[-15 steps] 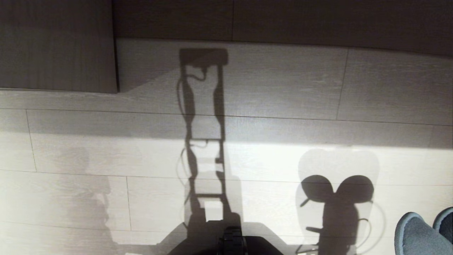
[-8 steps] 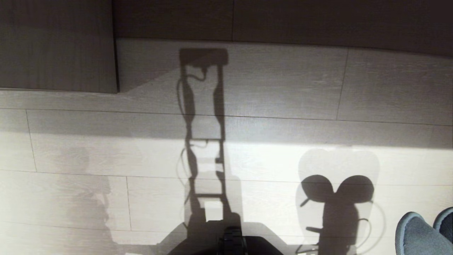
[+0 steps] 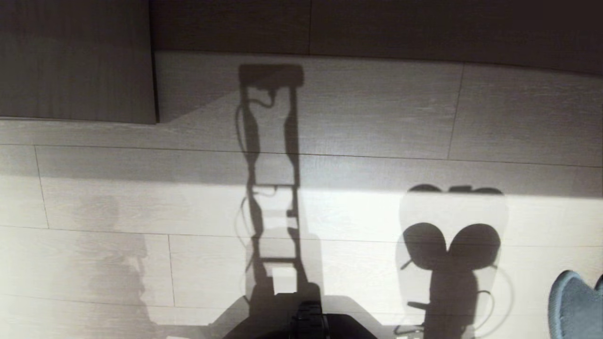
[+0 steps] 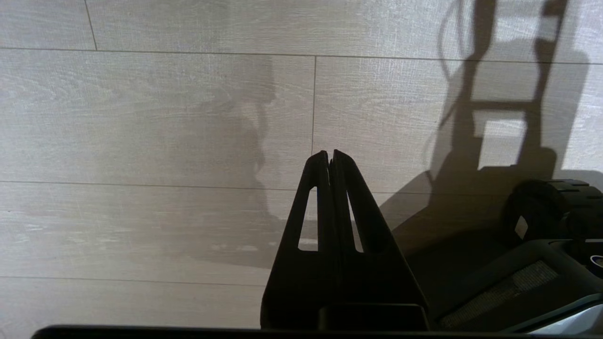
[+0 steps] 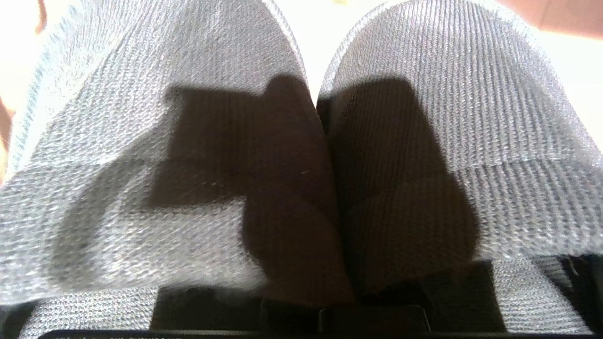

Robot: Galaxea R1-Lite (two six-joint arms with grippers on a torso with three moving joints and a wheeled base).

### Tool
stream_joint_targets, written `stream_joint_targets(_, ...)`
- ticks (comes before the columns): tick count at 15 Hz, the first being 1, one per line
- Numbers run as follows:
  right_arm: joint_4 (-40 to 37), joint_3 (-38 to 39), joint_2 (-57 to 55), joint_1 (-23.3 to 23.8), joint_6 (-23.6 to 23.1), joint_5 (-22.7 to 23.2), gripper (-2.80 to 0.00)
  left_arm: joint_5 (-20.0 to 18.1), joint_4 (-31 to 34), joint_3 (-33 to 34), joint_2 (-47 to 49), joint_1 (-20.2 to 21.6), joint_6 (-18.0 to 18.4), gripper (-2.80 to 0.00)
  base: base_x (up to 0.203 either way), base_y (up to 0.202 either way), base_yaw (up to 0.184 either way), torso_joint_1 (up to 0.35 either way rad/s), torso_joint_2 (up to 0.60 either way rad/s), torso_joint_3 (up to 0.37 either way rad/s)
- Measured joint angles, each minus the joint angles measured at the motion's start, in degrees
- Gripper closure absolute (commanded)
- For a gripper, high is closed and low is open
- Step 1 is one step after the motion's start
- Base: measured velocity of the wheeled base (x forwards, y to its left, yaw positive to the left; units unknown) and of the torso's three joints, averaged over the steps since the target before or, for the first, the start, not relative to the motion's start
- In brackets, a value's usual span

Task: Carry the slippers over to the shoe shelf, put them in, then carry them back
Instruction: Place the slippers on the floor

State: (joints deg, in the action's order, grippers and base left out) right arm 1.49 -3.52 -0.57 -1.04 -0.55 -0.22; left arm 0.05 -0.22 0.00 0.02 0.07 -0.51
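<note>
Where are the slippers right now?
The slippers hang side by side in the right claw, toes filling the right wrist view; the head view shows them at its lower right corner.

We note a pale wood-grain plank floor (image 3: 377, 117), its seams running mostly left to right, with short cross seams between boards. The near half lies in bright light; a band of shade crosses the far half. At far left a darker wood-laminate panel (image 3: 75, 61) stands over the floor, its near edge straight and its right edge casting a slanted shade. Along the far edge runs a dark panel (image 3: 424, 28) with one vertical seam. Tall ladder-like shadows and a two-lobed shadow fall on the boards.
</note>
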Motion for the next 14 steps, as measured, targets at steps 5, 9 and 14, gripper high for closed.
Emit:
stream_joint_targets(5, 6.0, -10.2, -9.7, 0.0, -0.1, 0.1, 0.00, 0.0, 0.0, 0.0, 0.0, 0.0, 0.0, 0.00, 0.000, 0.000, 0.000, 0.000, 0.00, 0.000)
stream_joint_targets(9, 14.8, -11.8, -23.6, 0.2, -0.8, -1.0, 0.00, 0.0, 0.0, 0.0, 0.0, 0.0, 0.0, 0.00, 0.000, 0.000, 0.000, 0.000, 0.00, 0.000)
stream_joint_targets(14, 28.0, -8.8, -40.7, 1.0, -0.5, -1.9, 0.00, 0.0, 0.0, 0.0, 0.0, 0.0, 0.0, 0.00, 0.000, 0.000, 0.000, 0.000, 0.00, 0.000)
